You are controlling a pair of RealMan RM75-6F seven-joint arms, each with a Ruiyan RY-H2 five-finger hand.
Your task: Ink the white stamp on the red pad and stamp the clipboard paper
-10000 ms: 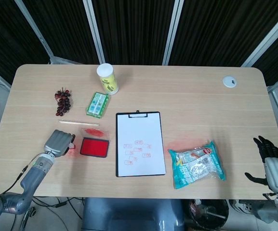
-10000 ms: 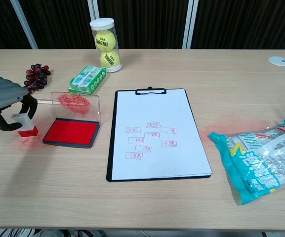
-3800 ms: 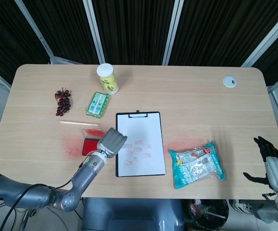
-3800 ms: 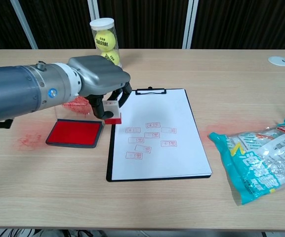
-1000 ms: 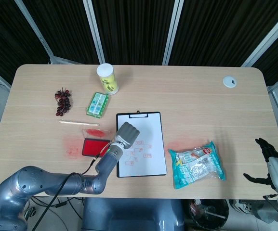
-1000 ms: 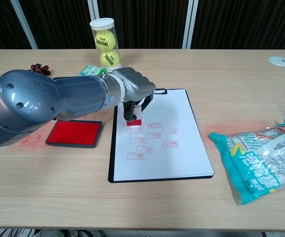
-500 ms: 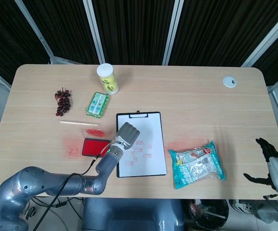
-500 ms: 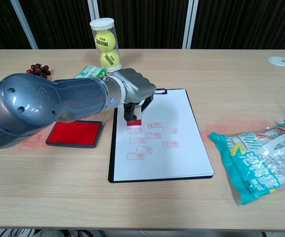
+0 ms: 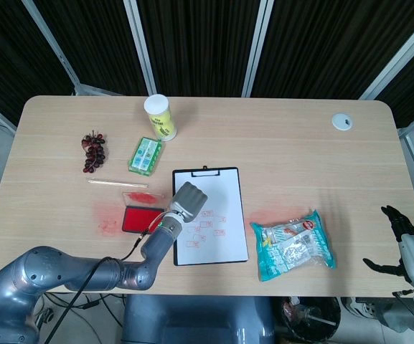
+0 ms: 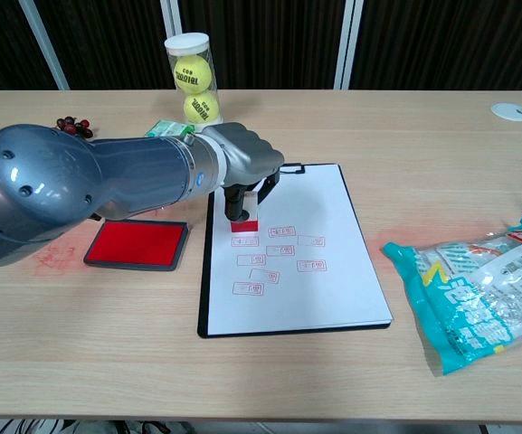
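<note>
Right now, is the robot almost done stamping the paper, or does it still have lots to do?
Nearly done, it seems. The left hand holds the white stamp over the clipboard paper, which already carries several red prints. The red pad lies open beside the clipboard. The stamp touches the paper. What looks left is lifting the stamp away. The right hand waits at the table edge.
</note>
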